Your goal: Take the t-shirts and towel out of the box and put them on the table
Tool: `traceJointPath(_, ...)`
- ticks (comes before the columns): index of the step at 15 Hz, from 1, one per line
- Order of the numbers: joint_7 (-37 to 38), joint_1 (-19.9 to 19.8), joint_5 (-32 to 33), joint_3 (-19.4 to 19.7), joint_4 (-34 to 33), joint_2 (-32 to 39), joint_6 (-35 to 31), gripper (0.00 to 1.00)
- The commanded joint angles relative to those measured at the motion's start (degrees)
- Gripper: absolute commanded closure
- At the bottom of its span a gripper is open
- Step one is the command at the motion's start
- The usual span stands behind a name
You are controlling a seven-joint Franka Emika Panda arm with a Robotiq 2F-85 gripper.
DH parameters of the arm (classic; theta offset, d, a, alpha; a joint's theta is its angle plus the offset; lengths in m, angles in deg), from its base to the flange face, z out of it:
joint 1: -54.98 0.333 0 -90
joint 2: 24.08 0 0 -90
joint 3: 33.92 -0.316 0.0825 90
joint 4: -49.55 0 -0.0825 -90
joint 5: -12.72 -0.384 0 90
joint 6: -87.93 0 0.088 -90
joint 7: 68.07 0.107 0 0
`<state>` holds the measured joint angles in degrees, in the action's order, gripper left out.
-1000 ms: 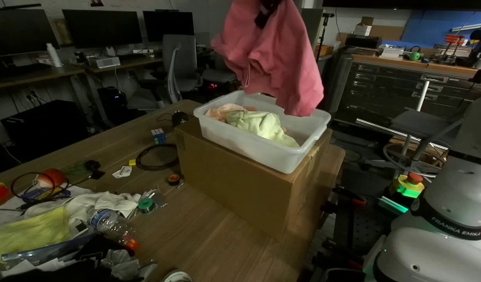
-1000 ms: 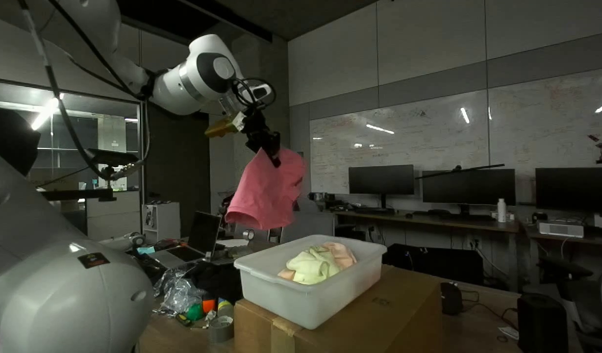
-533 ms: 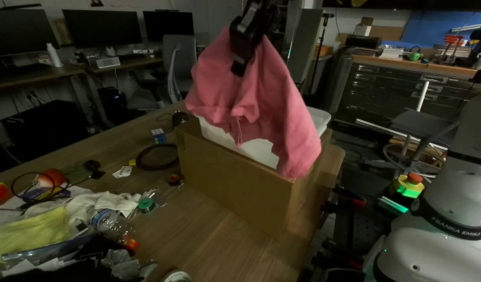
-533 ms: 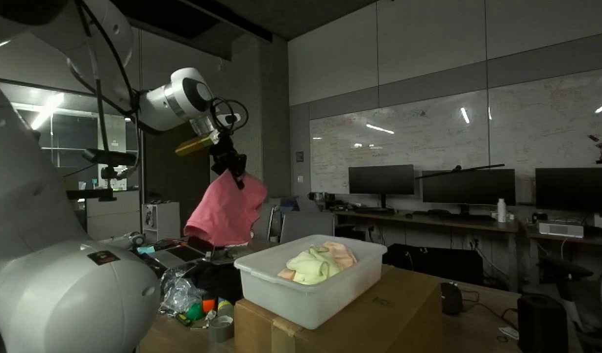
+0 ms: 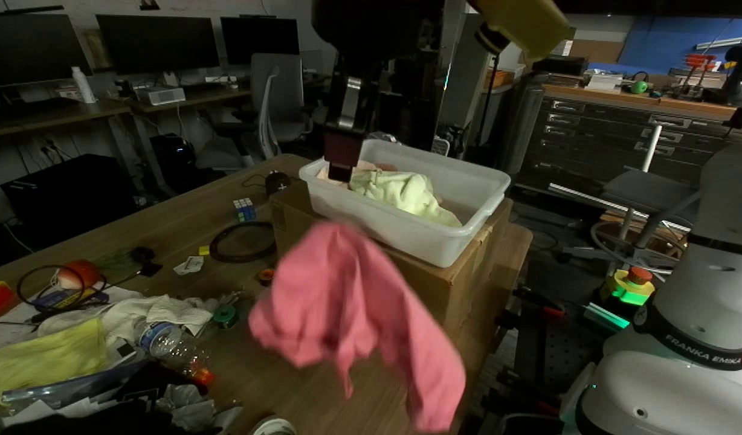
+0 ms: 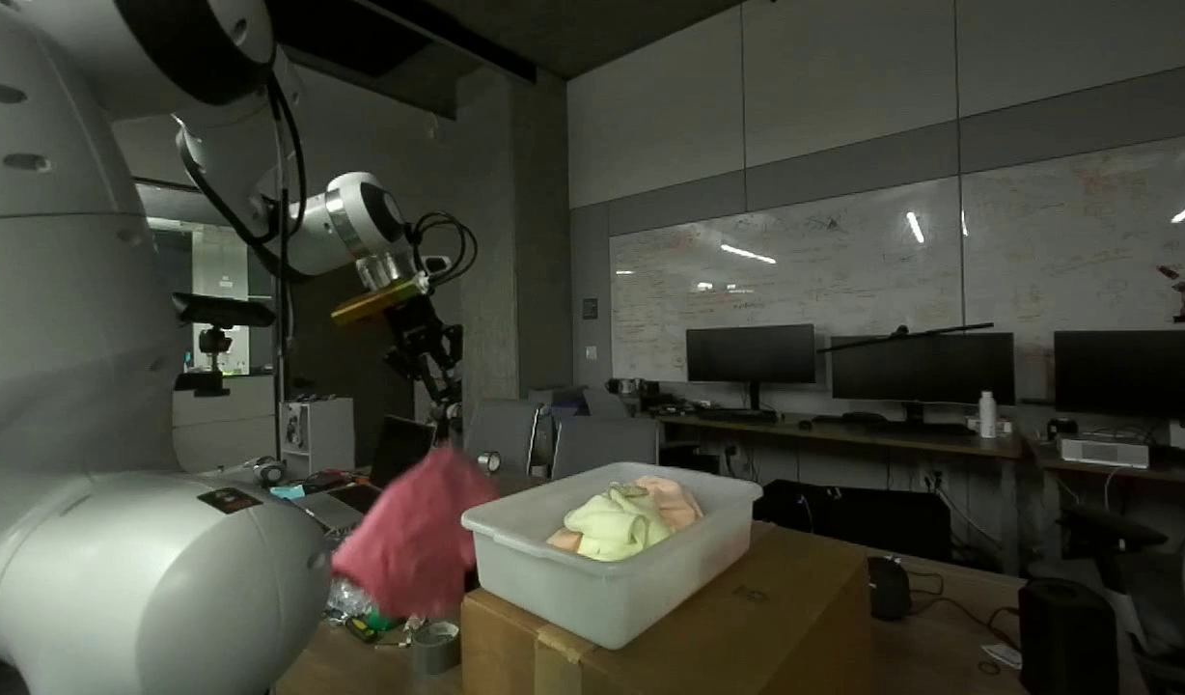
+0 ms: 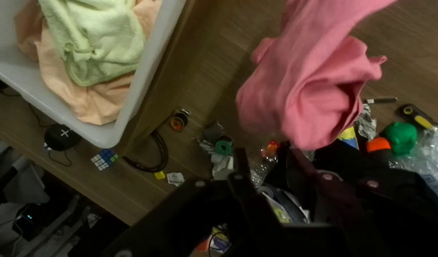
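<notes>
The pink t-shirt (image 5: 353, 302) is in the air, blurred, beside the carton and above the wooden table (image 5: 256, 362). It also shows in an exterior view (image 6: 414, 545) and in the wrist view (image 7: 308, 89). My gripper (image 7: 264, 151) is open, with a gap between its fingers and no cloth in it. In both exterior views the gripper (image 5: 341, 160) (image 6: 445, 410) is above the shirt and apart from it. The white box (image 6: 554, 589) holds a pale green towel (image 6: 612, 526) lying on a peach t-shirt (image 7: 94, 103).
The box stands on a brown cardboard carton (image 5: 431, 290) on the table. Clutter lies beyond: a plastic bottle (image 5: 171, 344), a yellow cloth (image 5: 51, 356), a black cable coil (image 5: 241, 258) and a Rubik's cube (image 5: 244, 209). A tape roll (image 6: 435, 647) is beside the carton.
My gripper has moved away from over the box and lower, carrying the pink t-shirt, then opened and let it go. The shirt has dropped below the fingers. The towel and peach shirt have not moved.
</notes>
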<state>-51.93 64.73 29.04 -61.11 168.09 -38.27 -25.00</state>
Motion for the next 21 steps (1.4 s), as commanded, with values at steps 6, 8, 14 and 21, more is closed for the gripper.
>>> traceJointPath(6,2.2,-0.2,7.2,6.5,0.7,0.4,5.7,0.0)
traceJointPath(8,3.5,-1.4,6.1,9.8,2.7,-0.9,5.3,0.0)
traceJointPath(14,3.9,-6.3,0.0,19.5,9.2,-2.5,2.4,0.0)
traceJointPath(21,0.9,-9.6,-10.1,25.3,13.0,0.4,-0.2,0.0)
